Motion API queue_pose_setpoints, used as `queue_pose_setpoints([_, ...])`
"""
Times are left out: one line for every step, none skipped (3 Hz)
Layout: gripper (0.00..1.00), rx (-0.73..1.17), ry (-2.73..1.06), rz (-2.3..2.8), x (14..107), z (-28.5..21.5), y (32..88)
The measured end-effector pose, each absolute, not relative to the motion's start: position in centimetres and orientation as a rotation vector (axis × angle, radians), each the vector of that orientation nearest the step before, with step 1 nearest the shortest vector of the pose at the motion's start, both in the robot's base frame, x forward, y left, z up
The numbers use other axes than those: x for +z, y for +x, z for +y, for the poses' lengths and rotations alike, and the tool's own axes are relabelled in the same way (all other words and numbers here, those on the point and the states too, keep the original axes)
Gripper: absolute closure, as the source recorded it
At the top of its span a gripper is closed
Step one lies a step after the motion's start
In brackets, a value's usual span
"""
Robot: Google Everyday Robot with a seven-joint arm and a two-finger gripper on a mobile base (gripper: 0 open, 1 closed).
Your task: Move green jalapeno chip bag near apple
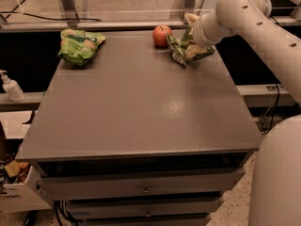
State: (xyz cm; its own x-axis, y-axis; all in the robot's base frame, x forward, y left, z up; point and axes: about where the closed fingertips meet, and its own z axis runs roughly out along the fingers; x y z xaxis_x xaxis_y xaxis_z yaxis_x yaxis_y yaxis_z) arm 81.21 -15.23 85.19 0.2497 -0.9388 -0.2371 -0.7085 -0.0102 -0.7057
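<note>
The green jalapeno chip bag is dark green and crinkled. It lies at the back right of the table, just right of the red apple and about touching it. My gripper is right at the bag's upper right side, against the foil, at the end of the white arm that comes in from the right. The bag's right part is hidden behind the gripper.
A lighter green chip bag lies at the table's back left corner. A rail runs along behind the table. A white pump bottle stands on a ledge to the left. Drawers sit under the tabletop.
</note>
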Motion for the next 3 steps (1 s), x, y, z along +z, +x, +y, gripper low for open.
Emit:
queue_pose_setpoints([0.18,-0.389,-1.774,1.516,85.24,-15.22,81.21])
queue_pose_setpoints([0.17,-0.389,-1.774,1.516,85.46,-15.21,81.21])
queue_pose_setpoints([0.0,-0.386,-1.777,1.516,85.26,-15.08,81.24])
